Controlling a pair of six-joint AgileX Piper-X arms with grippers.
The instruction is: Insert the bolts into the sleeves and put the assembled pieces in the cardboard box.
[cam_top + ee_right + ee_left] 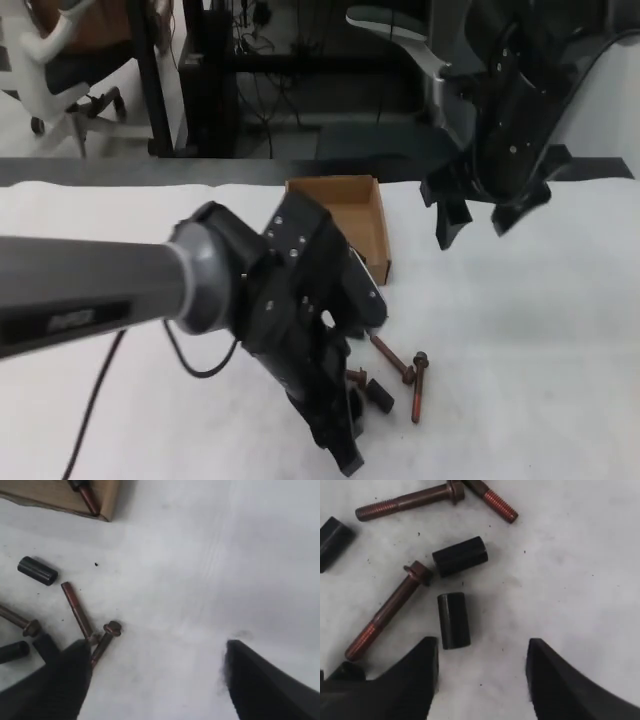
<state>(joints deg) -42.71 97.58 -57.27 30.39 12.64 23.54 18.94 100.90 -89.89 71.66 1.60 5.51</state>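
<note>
Hovering low over the counter (570, 580), the left gripper (482, 652) stood wide open and held nothing. Just ahead of its fingers (420, 670) lay a black sleeve (453, 620), nearer to one finger than to the other and touched by neither. I judge that the step in hand was the picking of a sleeve. The next move would call for shifting the gripper a little, so that the sleeve comes to the middle of the gap, then lowering and closing across its round side.

Just beside this sleeve lay a bolt (387, 612), a little farther a second sleeve (460, 556), and beyond it two more bolts (410, 500). The cardboard box (378, 235) stood farther ahead, with a reddish bolt-like piece (86, 495) inside; whether that piece was assembled, I cannot tell. Well apart, the right gripper (155, 665) hung high above the counter, also wide open and empty.
</note>
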